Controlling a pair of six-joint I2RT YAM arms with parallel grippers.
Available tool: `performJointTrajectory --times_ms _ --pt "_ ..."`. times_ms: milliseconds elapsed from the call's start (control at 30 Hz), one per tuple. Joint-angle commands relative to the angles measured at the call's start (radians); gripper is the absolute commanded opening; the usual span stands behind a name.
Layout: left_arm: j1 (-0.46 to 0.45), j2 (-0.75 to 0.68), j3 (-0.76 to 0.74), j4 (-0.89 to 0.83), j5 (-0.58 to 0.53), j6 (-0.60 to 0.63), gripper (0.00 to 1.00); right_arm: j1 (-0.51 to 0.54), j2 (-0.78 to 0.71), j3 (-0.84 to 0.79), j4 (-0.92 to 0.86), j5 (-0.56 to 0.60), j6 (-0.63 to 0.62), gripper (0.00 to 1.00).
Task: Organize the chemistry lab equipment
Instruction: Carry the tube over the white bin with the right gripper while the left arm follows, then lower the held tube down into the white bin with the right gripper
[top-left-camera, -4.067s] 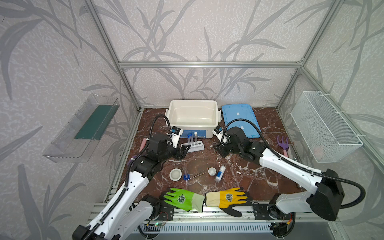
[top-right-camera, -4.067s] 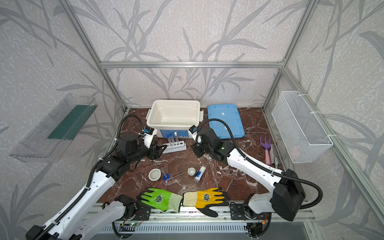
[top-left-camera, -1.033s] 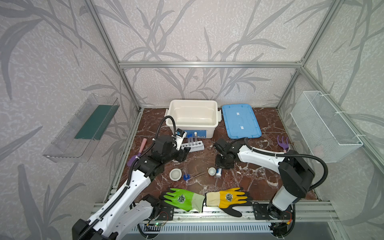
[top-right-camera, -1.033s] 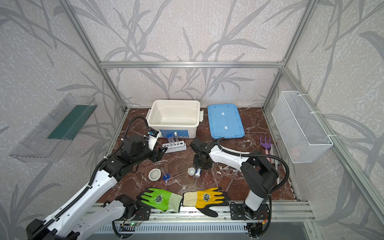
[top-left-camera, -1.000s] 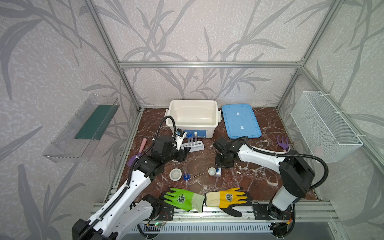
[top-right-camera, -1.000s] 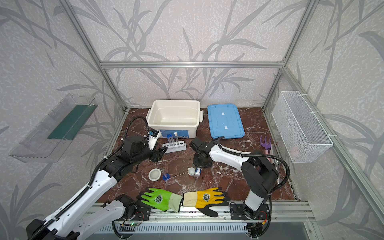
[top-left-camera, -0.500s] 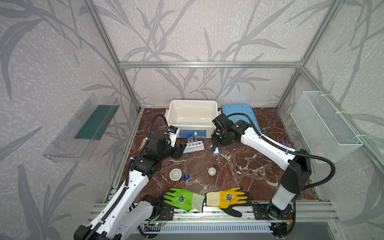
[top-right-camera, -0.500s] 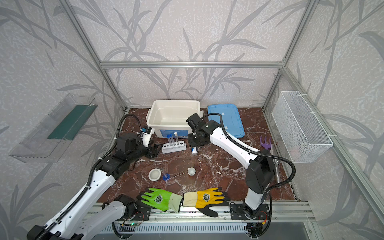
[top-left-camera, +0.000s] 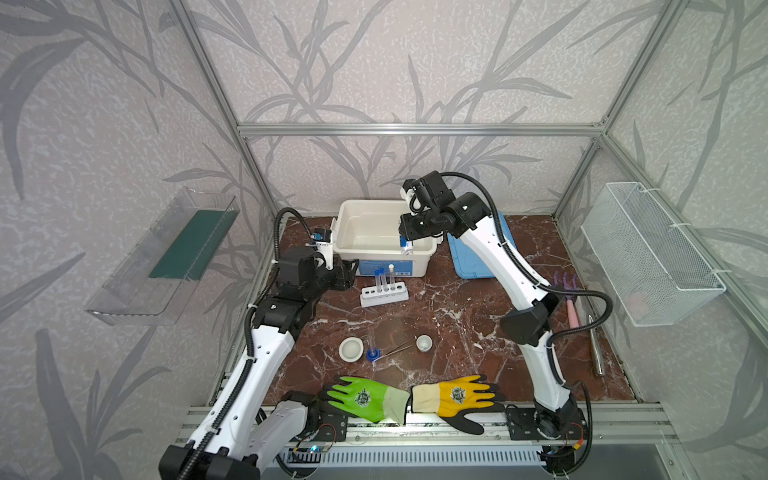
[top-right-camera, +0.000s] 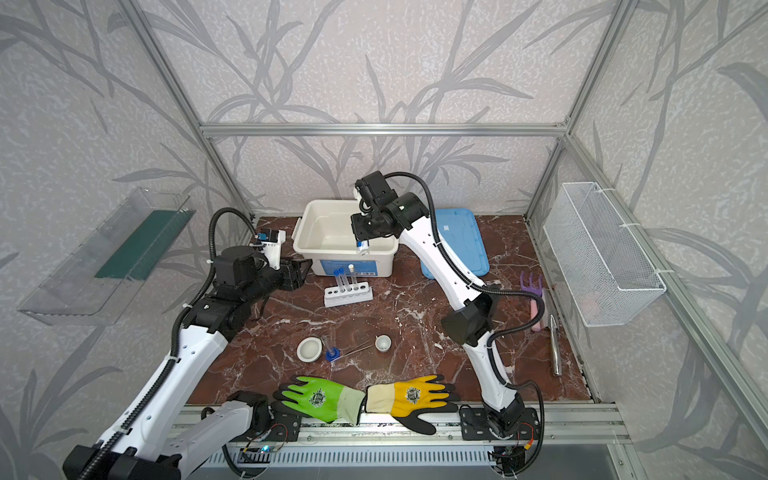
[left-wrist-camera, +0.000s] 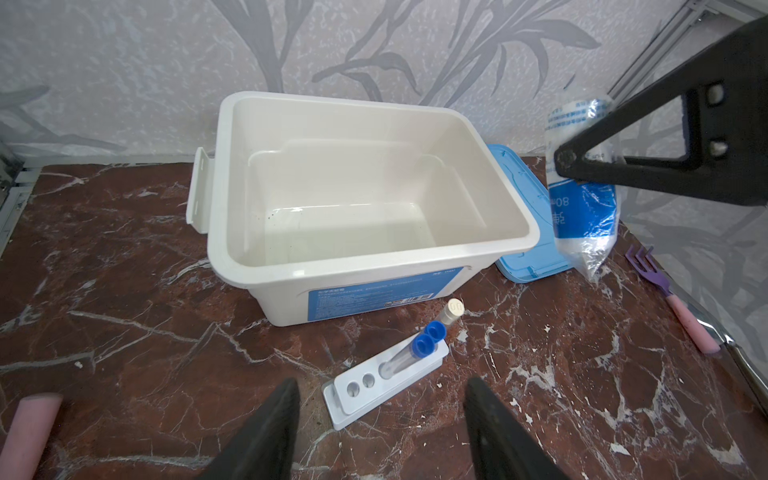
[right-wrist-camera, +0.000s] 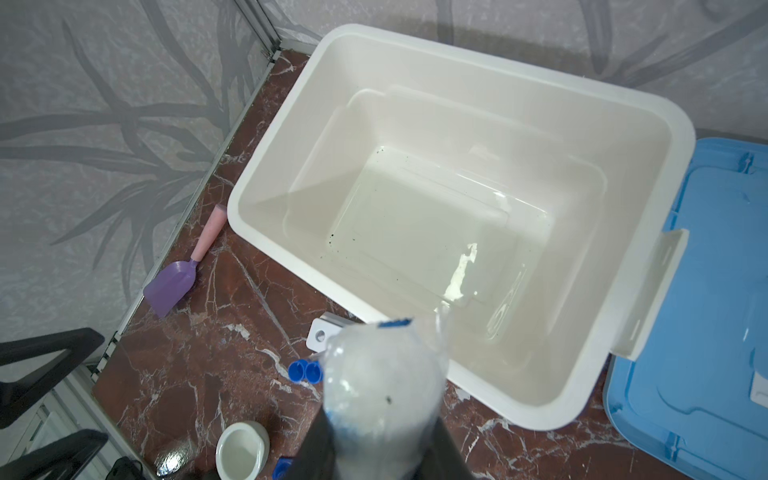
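Right gripper, jaws narrowed onto a small white blue-labelled bottle sheathed in crinkled clear film, holds it above the lower right rim of the glossy rectangular white tub, centre frame in both top views. Left gripper, open and empty, hovers left of the white six-hole rack with three upright clear capped test tubes. Lower centre, on veined brown marble: two round white dishes, thin metal tweezers, blue-based clear cylinder.
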Motion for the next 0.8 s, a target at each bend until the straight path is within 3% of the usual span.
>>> performJointTrajectory --times_ms 0,67,233,400,567,767 --pt "0.054 0.029 0.043 0.048 -0.015 -0.080 0.64 -0.009 0.123 0.194 -0.084 -0.037 -0.010 0.27" --pt "0.103 0.068 0.062 0.065 0.004 -0.133 0.63 -0.012 0.152 0.202 -0.004 -0.046 0.004 0.27" --pt "0.162 0.184 0.135 0.068 0.012 -0.171 0.61 -0.016 0.128 0.019 0.247 -0.054 0.013 0.27" --pt "0.173 0.321 0.229 0.055 0.030 -0.170 0.58 -0.037 0.257 0.167 0.250 -0.050 0.014 0.27" --pt "0.173 0.398 0.265 0.093 0.050 -0.190 0.57 -0.083 0.258 0.089 0.336 -0.034 0.047 0.27" --pt "0.173 0.469 0.318 0.084 0.076 -0.174 0.56 -0.115 0.314 0.111 0.326 -0.008 0.019 0.28"
